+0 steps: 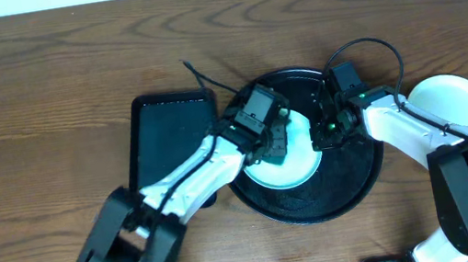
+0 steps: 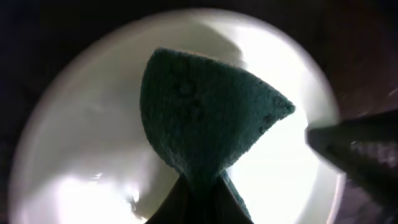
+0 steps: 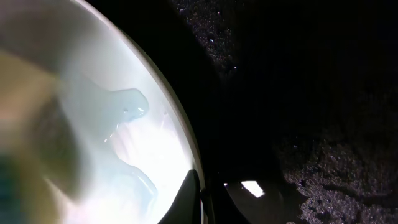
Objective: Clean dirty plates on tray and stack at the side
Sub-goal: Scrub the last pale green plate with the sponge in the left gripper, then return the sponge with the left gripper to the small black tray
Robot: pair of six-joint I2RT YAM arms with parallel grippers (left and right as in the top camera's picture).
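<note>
A pale mint-blue plate lies on the round black tray. My left gripper hovers over the plate, shut on a dark green sponge that is just above the plate's face. My right gripper is shut on the plate's right rim; in the right wrist view one finger lies inside the rim and the other outside it, right gripper. The left wrist view shows the left gripper pinching the sponge's narrow end. Another pale plate rests on the bare tabletop at the right.
A smaller rectangular black tray lies just left of the round one, partly under my left arm. Black cables run along my arms. Brown wood tabletop stretches to the left and back.
</note>
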